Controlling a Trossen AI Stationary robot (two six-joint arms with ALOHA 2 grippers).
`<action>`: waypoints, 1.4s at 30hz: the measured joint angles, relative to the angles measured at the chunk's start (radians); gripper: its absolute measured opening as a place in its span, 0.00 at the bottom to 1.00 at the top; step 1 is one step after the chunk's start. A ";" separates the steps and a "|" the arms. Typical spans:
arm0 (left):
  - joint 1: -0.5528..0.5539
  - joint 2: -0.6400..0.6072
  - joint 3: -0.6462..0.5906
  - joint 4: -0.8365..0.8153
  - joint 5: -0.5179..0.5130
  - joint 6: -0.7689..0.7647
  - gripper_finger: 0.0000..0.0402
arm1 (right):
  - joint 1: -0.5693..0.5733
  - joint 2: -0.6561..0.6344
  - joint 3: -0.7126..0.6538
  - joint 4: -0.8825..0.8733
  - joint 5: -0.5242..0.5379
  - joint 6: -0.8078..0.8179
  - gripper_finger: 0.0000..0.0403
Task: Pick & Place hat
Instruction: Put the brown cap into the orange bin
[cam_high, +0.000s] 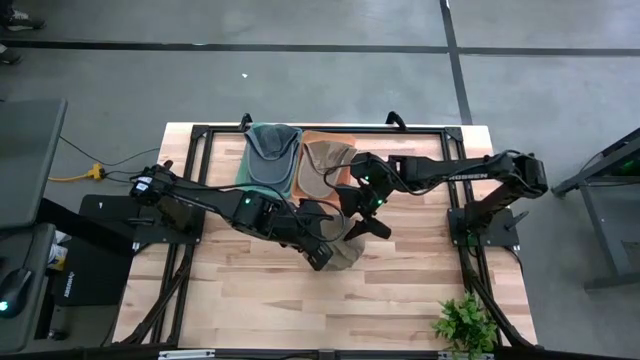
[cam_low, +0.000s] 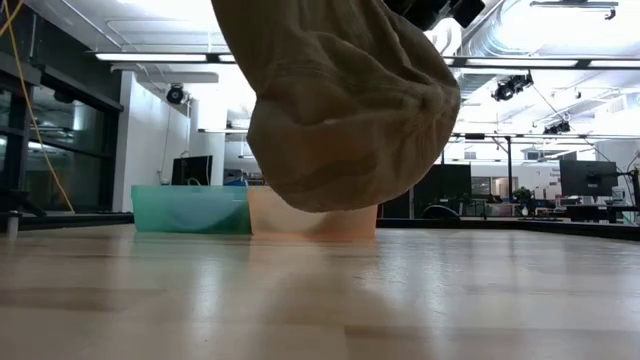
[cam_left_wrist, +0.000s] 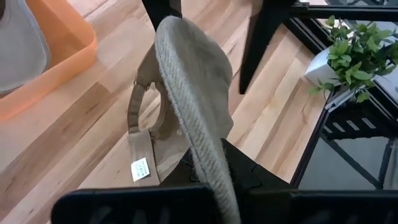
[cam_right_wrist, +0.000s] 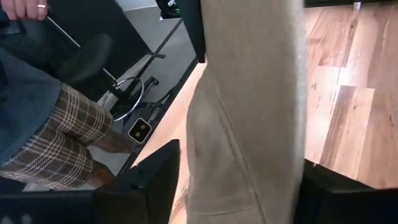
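From above we find both arms meeting over the middle of the table (cam_high: 250, 300), where the tan hat (cam_high: 340, 250) hangs between them. The left tool (cam_high: 322, 258) is closed tight on the hat's brim; its wrist camera shows the brim edge (cam_left_wrist: 189, 124) running up from between the fingers, with the rear strap and a small label (cam_left_wrist: 141, 168) dangling beside it.

The right tool (cam_high: 372, 228) stands wide, one dark finger (cam_right_wrist: 155, 180) on each side of the hat fabric (cam_right_wrist: 249, 124). We cannot tell whether it presses the cloth or merely straddles it.

Only the low view shows height: the hat crown (cam_low: 350, 110) hangs clear of the table, with a gap under its lowest point.

Only the overhead view shows both bins' contents: a grey-green hat (cam_high: 272, 152) in the teal bin (cam_high: 250, 178) and another tan hat (cam_high: 325, 165) in the orange bin (cam_high: 318, 135), both at the far edge. A potted plant (cam_high: 465, 322) sits at the near right corner.

The right wrist view alone catches a person beyond the table edge: plaid trousers (cam_right_wrist: 56, 143) and a hand (cam_right_wrist: 25, 7).
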 joint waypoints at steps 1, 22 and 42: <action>0.005 0.000 0.000 0.003 -0.001 0.004 0.00 | 0.000 0.000 0.000 0.000 0.003 0.000 0.49; 0.011 0.000 0.000 0.005 0.033 0.027 0.00 | 0.001 0.000 0.000 0.006 0.036 -0.084 0.02; 0.012 0.000 0.000 0.001 0.097 0.035 0.60 | 0.001 0.000 0.000 0.011 0.041 -0.089 0.01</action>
